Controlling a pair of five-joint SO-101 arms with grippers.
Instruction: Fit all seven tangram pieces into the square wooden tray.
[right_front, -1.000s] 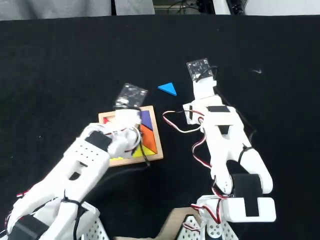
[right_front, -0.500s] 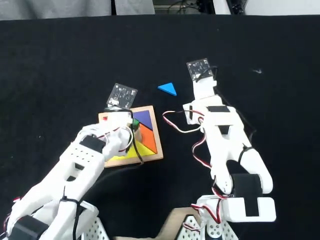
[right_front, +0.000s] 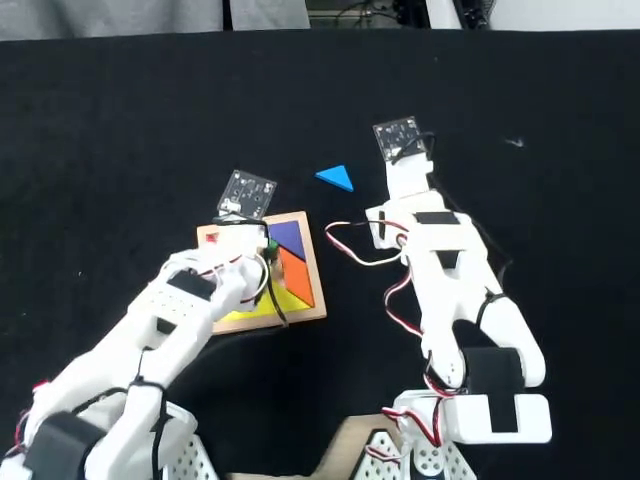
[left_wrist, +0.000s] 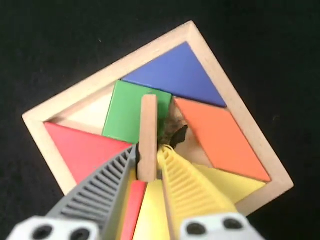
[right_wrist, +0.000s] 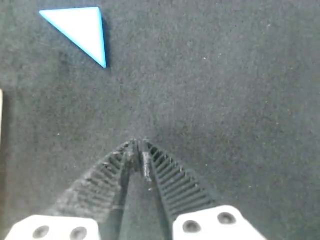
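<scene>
The left tool (left_wrist: 148, 159) pinches a thin wood-edged piece (left_wrist: 148, 127) upright over the middle of the tray (left_wrist: 235, 100), beside the green square (left_wrist: 127, 112). The tray sits left of centre on the desk (right_front: 120, 120). The right tool (right_wrist: 137, 150) is pressed together over bare desk. A blue triangle (right_wrist: 80, 27) lies just beyond the tray's top-right corner, apart.

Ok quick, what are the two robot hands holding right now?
Left gripper: shut on a thin pale wooden piece, held on edge.
Right gripper: shut, empty.
</scene>
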